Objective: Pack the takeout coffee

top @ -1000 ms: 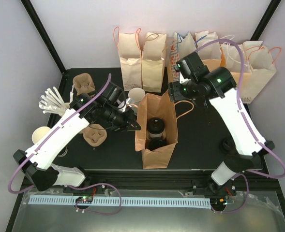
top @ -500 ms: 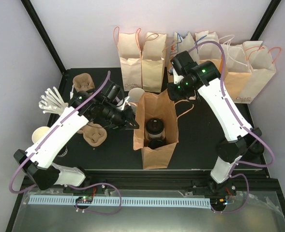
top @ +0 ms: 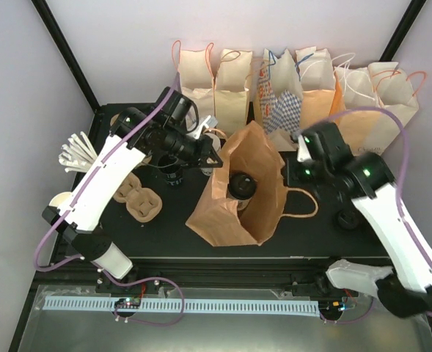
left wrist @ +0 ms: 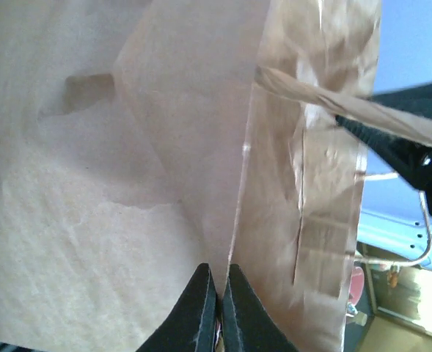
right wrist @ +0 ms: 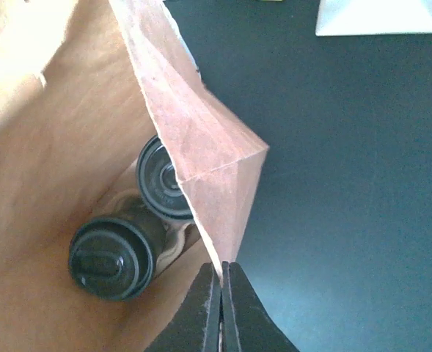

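Note:
An open brown paper bag (top: 230,220) stands mid-table, its mouth pulled wide and skewed. Inside it sits the takeout coffee (top: 240,185), a cup with a round black lid. The right wrist view shows two black lids side by side in the bag, one lid (right wrist: 111,257) nearer and a second lid (right wrist: 160,180) partly behind the bag's rim. My left gripper (top: 214,160) is shut on the bag's far left rim; in its wrist view my left gripper (left wrist: 217,293) pinches the paper edge. My right gripper (top: 285,176) is shut on the right rim, and in its wrist view my right gripper (right wrist: 221,282) clamps a folded corner of the bag (right wrist: 216,176).
A row of paper bags (top: 230,81) lines the back edge. Cardboard cup carriers (top: 144,203) lie at the left, with white cutlery (top: 76,150) and a white cup (top: 61,199) beyond. A short black stack (top: 173,176) stands under my left arm. The bag's twine handle (top: 304,202) sticks out from its right side.
My right gripper came down from the bag's back to its right rim and shut on it. My left arm swung back with the left rim. The bag's mouth spread wider and skewed.

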`<state>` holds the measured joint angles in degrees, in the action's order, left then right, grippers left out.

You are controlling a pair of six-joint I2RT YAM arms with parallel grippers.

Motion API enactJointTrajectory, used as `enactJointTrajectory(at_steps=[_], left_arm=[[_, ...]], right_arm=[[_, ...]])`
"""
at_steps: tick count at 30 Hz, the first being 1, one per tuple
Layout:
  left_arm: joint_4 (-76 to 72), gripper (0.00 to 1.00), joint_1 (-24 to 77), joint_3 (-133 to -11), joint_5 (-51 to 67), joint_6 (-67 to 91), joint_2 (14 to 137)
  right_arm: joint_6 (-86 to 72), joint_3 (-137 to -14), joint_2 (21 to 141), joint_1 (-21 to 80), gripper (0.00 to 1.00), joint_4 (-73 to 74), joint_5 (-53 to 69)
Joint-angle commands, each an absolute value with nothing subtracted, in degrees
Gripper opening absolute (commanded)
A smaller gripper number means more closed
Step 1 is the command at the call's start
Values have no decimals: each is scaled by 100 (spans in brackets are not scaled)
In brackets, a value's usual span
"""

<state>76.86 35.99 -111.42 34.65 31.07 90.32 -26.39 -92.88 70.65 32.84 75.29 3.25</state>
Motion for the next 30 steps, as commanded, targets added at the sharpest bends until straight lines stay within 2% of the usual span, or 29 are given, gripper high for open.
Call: enactJointTrajectory(at_steps=[1, 10, 16, 30], left_arm=[[7718, 1, 3570, -11623, 3382, 2336, 9168], [7848, 1, 4139, -11625, 2989, 969, 9305], [7720, 2, 4486, -11525, 2761, 703, 9255], [7773, 2, 5822, -11549, 1437, 1, 9347]], right_arm=[[-3416, -8135, 5921, 3354, 1, 6861, 524], [-3542, -6615, 4357, 3594, 1, 6357, 822], [-3868, -5775, 3454, 3607, 1, 5841, 1486], [-3346, -5344, 2685, 3620, 1, 5172, 1724]])
